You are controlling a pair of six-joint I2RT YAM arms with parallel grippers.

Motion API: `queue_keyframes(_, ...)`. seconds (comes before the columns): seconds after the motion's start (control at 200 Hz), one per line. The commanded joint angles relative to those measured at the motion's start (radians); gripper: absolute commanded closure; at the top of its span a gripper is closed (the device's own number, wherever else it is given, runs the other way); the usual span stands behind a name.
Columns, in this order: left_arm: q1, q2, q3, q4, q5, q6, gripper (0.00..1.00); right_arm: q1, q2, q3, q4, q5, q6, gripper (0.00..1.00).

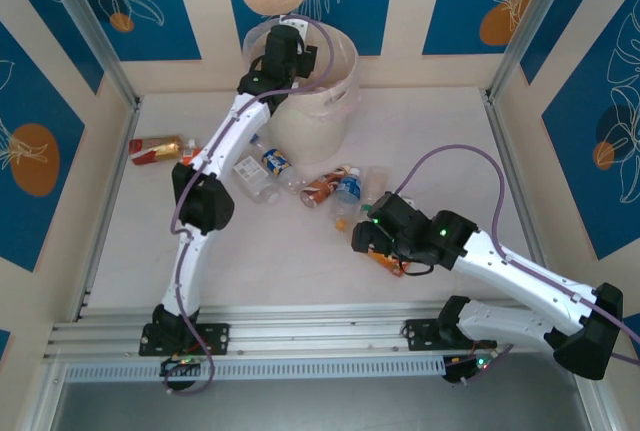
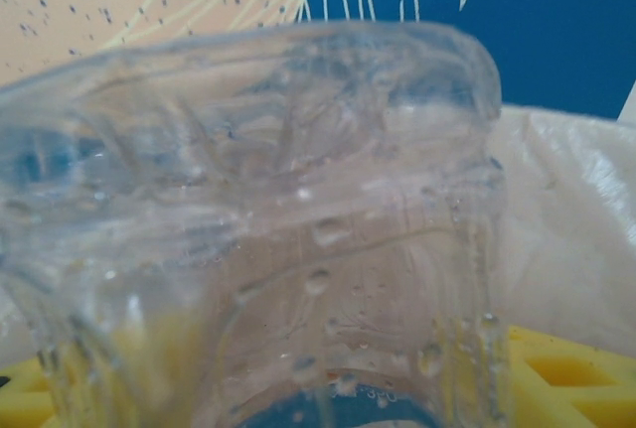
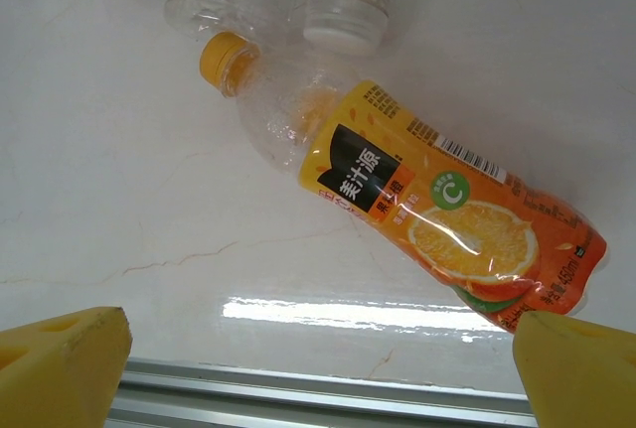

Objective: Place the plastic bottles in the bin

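While the left arm reached out over the bin, a clear bottle sat in the left jaws. They were part-closed on it, a yellow pad showing at each side low in the left wrist view. Bottle hard up against that camera, droplets on its wall. Behind it lay the bin's liner bag, pale and crumpled.

Bin stood at the far middle of the surface, close to the back wall. Near its foot a scatter of bottles lay on their sides: a blue-and-yellow-labelled bottle, an orange-red-labelled bottle and a blue-labelled bottle among them. A red-labelled bottle lay well apart by the left wall.

Nearer the bases, an orange juice bottle lay flat, orange cap pointing away toward a white-capped bottle. The right jaws hung above it spread as wide as they go, holding nothing, one pad off either end of the juice bottle, not touching it.
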Motion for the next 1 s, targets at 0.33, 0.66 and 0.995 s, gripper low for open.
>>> queue_keyframes(0.33, 0.031, 0.057, 0.036, -0.03, 0.038, 0.049, 0.28, 0.019, 0.009, 0.001, -0.034, 0.039, 0.048, 0.01)
queue_keyframes(0.66, 0.032, 0.088, 0.036, -0.05, 0.022, 0.041, 0.28, 0.021, 0.014, 0.005, -0.035, 0.05, 0.049, 0.01)
queue_keyframes(0.995, 0.031, 0.119, 0.035, -0.091, 0.017, 0.032, 0.23, 0.021, 0.005, 0.001, -0.031, 0.059, 0.049, 0.01)
